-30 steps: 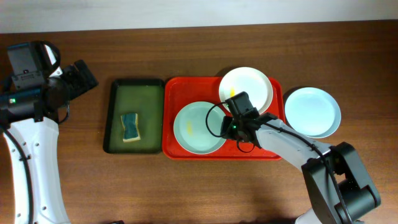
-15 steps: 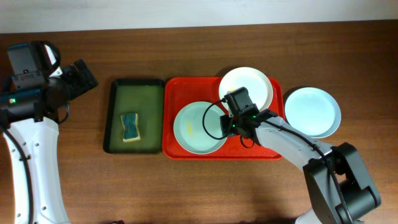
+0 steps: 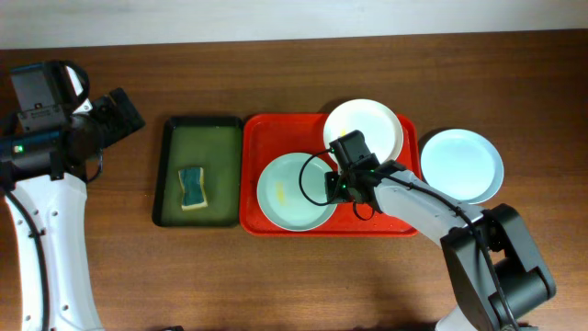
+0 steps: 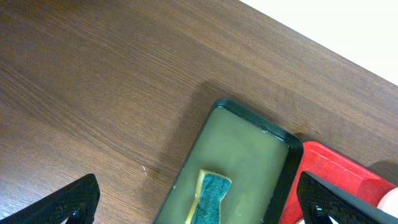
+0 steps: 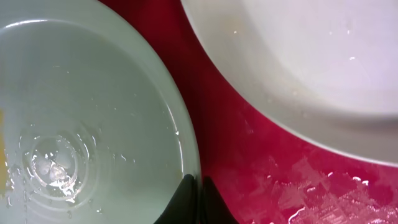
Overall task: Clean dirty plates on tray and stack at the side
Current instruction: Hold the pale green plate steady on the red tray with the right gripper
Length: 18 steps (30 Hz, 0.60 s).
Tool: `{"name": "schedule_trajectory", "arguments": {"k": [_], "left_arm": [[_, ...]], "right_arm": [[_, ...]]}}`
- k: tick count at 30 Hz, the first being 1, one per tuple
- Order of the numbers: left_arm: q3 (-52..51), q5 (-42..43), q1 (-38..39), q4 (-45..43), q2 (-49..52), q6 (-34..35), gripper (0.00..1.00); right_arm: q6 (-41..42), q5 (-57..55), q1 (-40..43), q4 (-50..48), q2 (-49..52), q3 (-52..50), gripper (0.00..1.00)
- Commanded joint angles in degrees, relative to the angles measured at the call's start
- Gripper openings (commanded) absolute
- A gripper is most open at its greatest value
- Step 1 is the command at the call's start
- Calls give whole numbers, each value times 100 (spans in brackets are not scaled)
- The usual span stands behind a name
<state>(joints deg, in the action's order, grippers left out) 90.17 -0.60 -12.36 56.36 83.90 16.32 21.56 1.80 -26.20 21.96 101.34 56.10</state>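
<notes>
On the red tray [image 3: 262, 133] a pale mint green plate [image 3: 289, 188] with a small yellow smear lies at the front, and a white plate [image 3: 367, 124] at the back right. A light blue plate [image 3: 464, 165] rests on the table to the right of the tray. My right gripper [image 3: 335, 188] is shut on the right rim of the mint plate [image 5: 81, 124], one finger on each side of the rim [image 5: 197, 190]. The white plate [image 5: 311, 62] lies just beyond it. My left gripper [image 4: 199, 193] hangs wide open and holds nothing, high over the table's left side.
A dark green, black-rimmed tray [image 3: 197, 138] left of the red tray holds a blue-and-yellow sponge [image 3: 191, 187] on its bare floor. In the left wrist view the sponge [image 4: 208, 199] lies below the open fingers. Wet streaks show on the red tray floor [image 5: 298, 180].
My right gripper has closed from partly open to shut on the mint plate's rim, shifting slightly left. The left arm has not moved.
</notes>
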Motion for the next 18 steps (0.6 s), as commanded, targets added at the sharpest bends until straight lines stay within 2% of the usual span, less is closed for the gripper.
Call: {"name": "schedule_trajectory", "arguments": {"k": [1,18], "left_arm": [[9,22,-28,-7,13,35,99],[9,24,-28,-9,13,35,99]], "right_arm": [[144,28,-44,140,-195,50,4],[140,-256,-44,555,-293,118,4]]}}
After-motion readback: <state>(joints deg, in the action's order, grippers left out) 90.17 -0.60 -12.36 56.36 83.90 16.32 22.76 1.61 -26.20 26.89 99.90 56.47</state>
